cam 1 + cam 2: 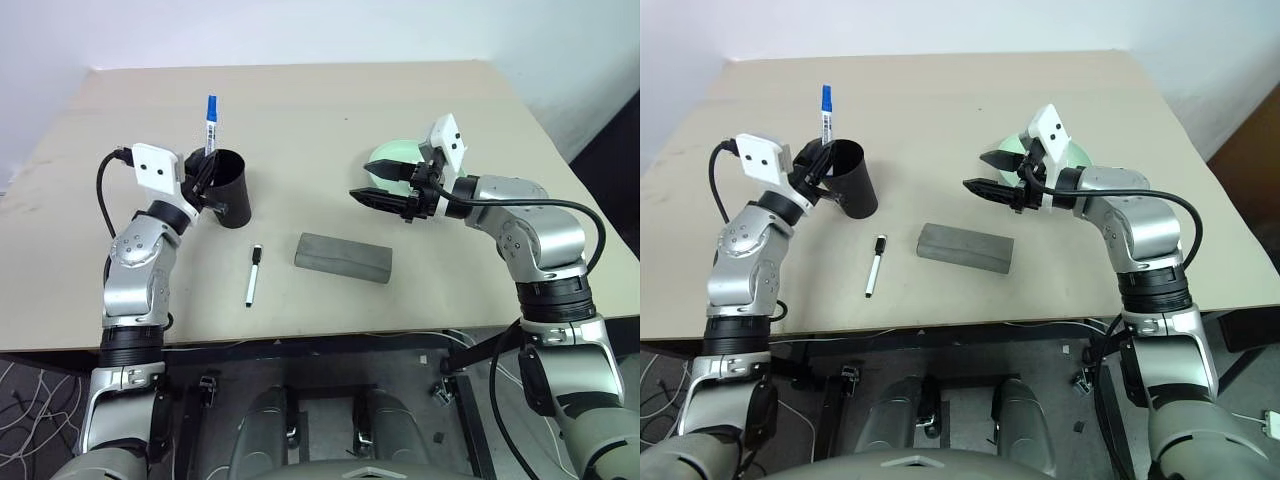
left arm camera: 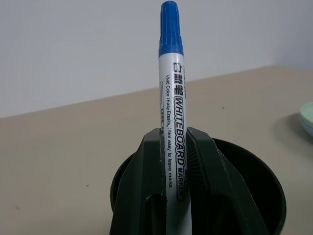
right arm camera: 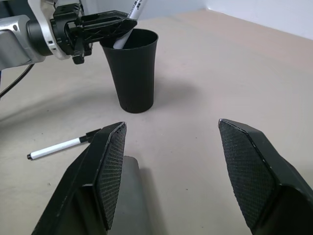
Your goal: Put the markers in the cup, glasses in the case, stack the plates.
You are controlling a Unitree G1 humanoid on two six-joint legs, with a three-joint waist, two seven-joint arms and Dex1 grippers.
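The robot's left hand (image 1: 203, 180) pinches a slim white-barrelled whiteboard marker with a blue cap (image 1: 211, 123), its two black fingers (image 2: 142, 196) closed tight on the lower barrel and holding the pen upright, cap uppermost, over the open mouth of a black tapered matte plastic cup (image 1: 229, 190). The cup stands on the beige tabletop (image 1: 330, 110), at its left side, and the lower end of the marker reaches to about rim level; whether it dips inside cannot be told. Just in front of the cup, nearer the robot, a second white marker with a black cap (image 1: 253, 275) lies flat on the tabletop, apart from everything else. Beside it toward the centre rests a grey rectangular brick-like glasses case (image 1: 343, 257), shut and lying flat. Above and to the right of the case, the right hand (image 1: 372, 185) hangs over the tabletop with its fingers (image 3: 110, 169) partly open and nothing between them, pointing across toward the cup. Behind that hand a round mint-green plastic plate (image 1: 395, 158) lies stacked on a light-blue one, mostly hidden by the fingers and wrist.
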